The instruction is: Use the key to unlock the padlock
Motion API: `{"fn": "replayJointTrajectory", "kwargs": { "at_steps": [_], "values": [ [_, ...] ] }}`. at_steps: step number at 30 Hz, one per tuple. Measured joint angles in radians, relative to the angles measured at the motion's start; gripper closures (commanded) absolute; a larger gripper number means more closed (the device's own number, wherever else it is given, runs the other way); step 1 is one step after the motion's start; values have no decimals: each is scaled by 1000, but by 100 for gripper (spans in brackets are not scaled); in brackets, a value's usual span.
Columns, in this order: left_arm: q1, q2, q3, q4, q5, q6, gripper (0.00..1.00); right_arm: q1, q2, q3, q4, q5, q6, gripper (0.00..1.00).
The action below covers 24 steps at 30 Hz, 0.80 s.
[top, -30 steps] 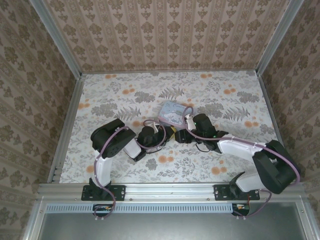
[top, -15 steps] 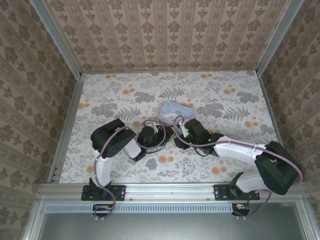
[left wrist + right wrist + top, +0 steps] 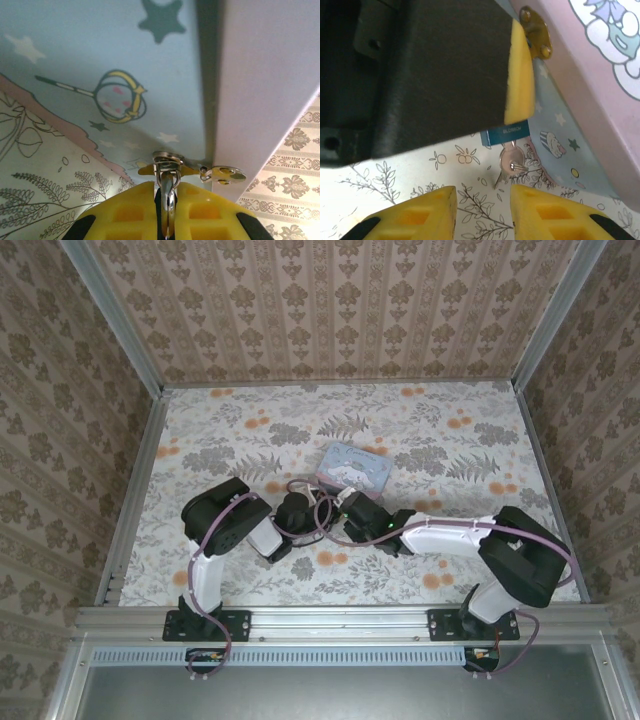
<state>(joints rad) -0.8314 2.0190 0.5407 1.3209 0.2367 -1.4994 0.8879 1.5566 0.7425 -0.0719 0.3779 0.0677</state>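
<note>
The left hand is squeezing shut on the thin silver loop of the padlock, right at the front side of the tin. The little blue lock body is hanging just below that hand, close to the tin's front. The key is sticking out of the lock's bottom, so it seems to be in already. The right hand is sitting on the counter side of the tin, its two yellow fingers apart, not pinching the key yet. I think the turning step is starting. Next, it is needing to close on the key's flat head and twist gently, without pulling it out.
</note>
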Motion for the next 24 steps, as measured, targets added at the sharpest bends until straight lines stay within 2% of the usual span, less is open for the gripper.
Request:
{"fn": "replayJointTrajectory", "kwargs": {
  "at_steps": [9,18,20,24],
  "values": [
    [9,2,0,1,-18,0,100,16,80,56,9,110,-55,76],
    [16,2,0,1,-39,1,100,16,115,98,13,150,-70,93],
    [16,3,0,1,-45,1,100,16,122,108,9,150,-65,100],
    [16,6,0,6,-53,4,100,13,134,129,8,130,-34,100]
  ]
}}
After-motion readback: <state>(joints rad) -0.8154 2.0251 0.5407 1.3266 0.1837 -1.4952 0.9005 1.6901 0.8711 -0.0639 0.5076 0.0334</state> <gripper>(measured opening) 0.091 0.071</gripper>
